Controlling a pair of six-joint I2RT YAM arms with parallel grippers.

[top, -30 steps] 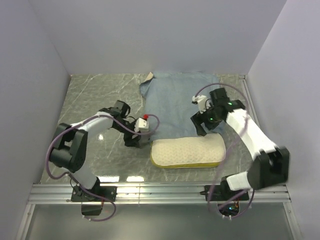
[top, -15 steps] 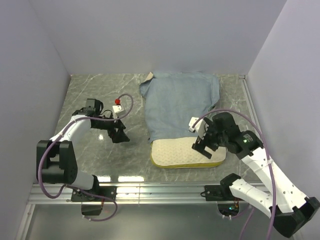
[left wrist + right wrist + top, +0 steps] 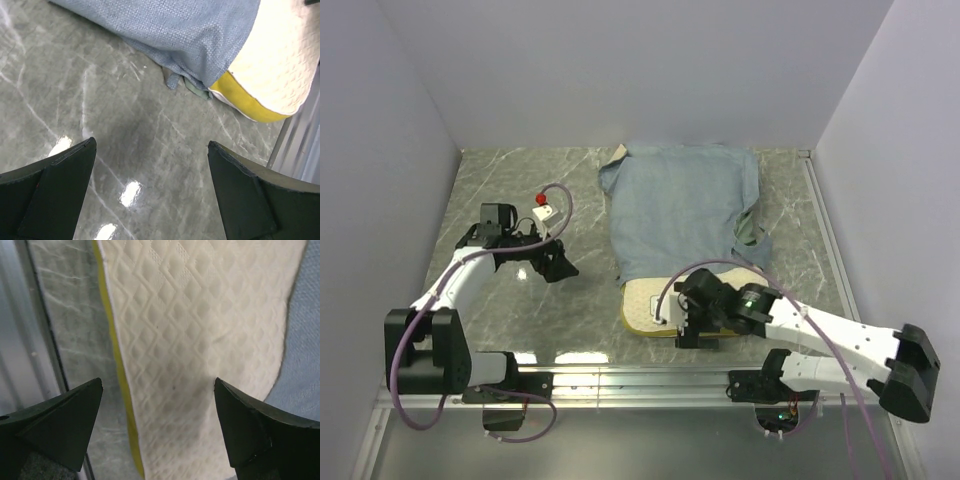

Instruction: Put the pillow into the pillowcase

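Pillow job, and I judge it part done: the far bulk looks tucked under cloth, while a near strip shows bare.

Working from the left. My left claw [image 3: 558,268] hangs over bare table [image 3: 100,100], well left of the case [image 3: 680,205]. Its best target, I reckon, is the bunched near-left corner of the case, where the blue cloth folds just beside the pillow's yellow edge. Pinch cloth only, low and flat, no foam in the bite. Hold there so the case can't slide when the pillow gets shoved.

Moving right: the pillow [image 3: 642,305] lies at the near edge of the table, touching the case. Its cream quilted face and yellow side are out in the open by the rail [image 3: 15,340]. My right claw [image 3: 158,382] is above that bare strip. Its part, as I see it, is to come down on the near yellow side and push away from me. Keep it square-on and slow, so the foam slides in rather than buckles or skews. The risk is limp cloth rucking up ahead of it.

Now the claws. Left: spread as wide as it goes, nothing between the fingers, touching nothing. Right: also full wide and empty, with the quilted face showing between its tips. Whether a tip grazes the foam, I can't tell.
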